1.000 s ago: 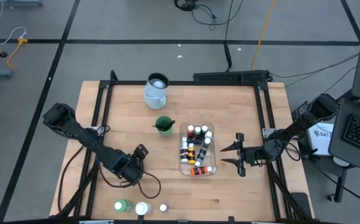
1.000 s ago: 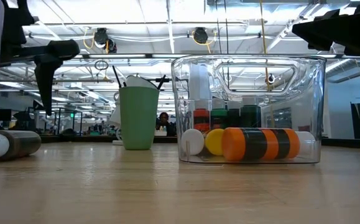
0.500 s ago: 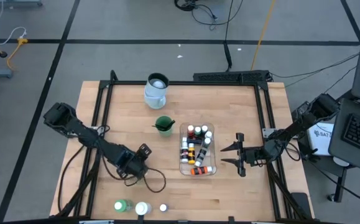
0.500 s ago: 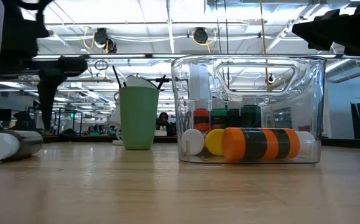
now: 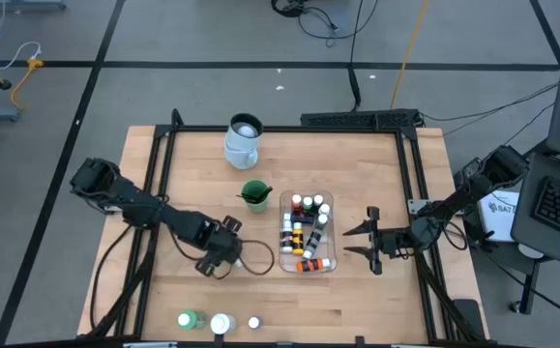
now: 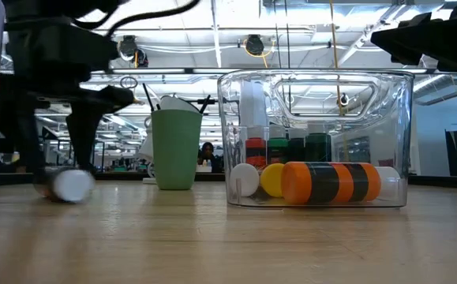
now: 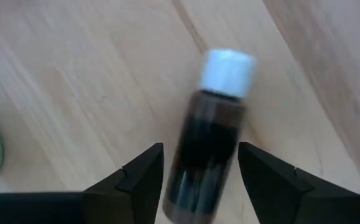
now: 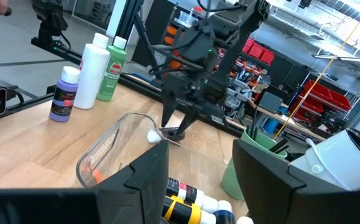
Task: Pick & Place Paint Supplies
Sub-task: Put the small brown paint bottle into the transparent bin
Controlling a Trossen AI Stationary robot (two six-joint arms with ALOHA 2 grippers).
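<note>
A small dark brown paint bottle (image 7: 212,134) with a white cap lies on its side on the wooden table (image 5: 357,300), left of the clear tub (image 5: 330,205). My left gripper (image 7: 199,155) points down over it, open, one finger on each long side of its body. The tub holds several paint bottles (image 6: 331,181). A green cup (image 5: 254,194) with brushes stands left of the tub, near its far left corner. My right gripper (image 5: 369,242) hovers open and level, just right of the tub. A green bottle (image 5: 191,319), a white jar (image 5: 221,324) and a small bottle (image 5: 253,323) stand at the near edge. My left gripper comes from above with its fingers lying across the bottle's dark body (image 7: 229,155), below the cap. One finger (image 7: 257,174) stands right at the body's side, and I cannot tell whether it touches. A strip of table shows beside the other finger (image 7: 145,174). The bottle lies on the table.
A pale jug (image 5: 244,138) stands at the far side of the table. A black frame (image 5: 407,174) rims the table. A purple bottle (image 8: 65,93) stands beside the white and green ones at the near edge. Bare wood lies between the tub and the near edge.
My left gripper has gone toward the table's right edge, nearer the tub, and has turned about its own axis. The brown bottle has shifted the same way along the table and swung round, so that its white cap now faces the near edge.
</note>
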